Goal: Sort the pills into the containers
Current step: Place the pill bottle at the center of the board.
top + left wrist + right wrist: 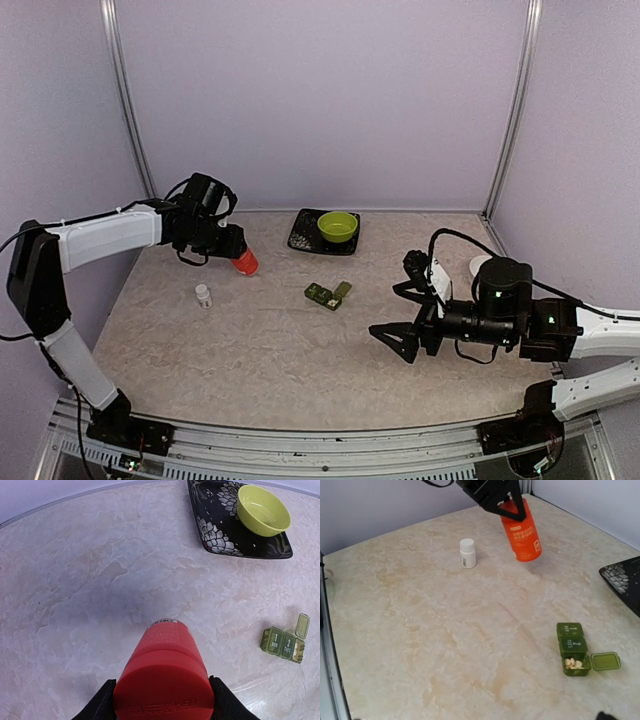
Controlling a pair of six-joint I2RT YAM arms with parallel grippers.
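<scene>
Overhead, the left gripper [232, 248] is clamped on a smooth red-orange bottle [244, 262], a cylinder held tilted above the far left of the mottled beige, stone-patterned table [300, 350]. A small white bottle [203, 295] stands upright on the table nearer the arms, apart from it. The containers [325, 294], a short strip of dark green square boxes, lie near the middle of the table, just in front of a black square tray [303, 235] that carries a glossy lime-green bowl [338, 226]. At the right, the right gripper [390, 308] hangs over the table with its jaws spread wide and nothing between them. From the left wrist, two black fingers [102, 702] press the flat, faintly embossed end of the red-orange bottle [165, 675] from either side. The tray [215, 530] shows a white floral print here, and the bowl [263, 510] sits on its right half. The containers [284, 644] lie at lower right, the two lids marked 1 and 2 shut and the third lid swung out. From the right wrist, the containers [572, 650] sit at lower right: two lids are closed, and the last box is open with pale pills [574, 663] heaped inside, its translucent lid lying flat alongside. The bottle [521, 532] hangs tilted off the surface, with white printing on its side.
</scene>
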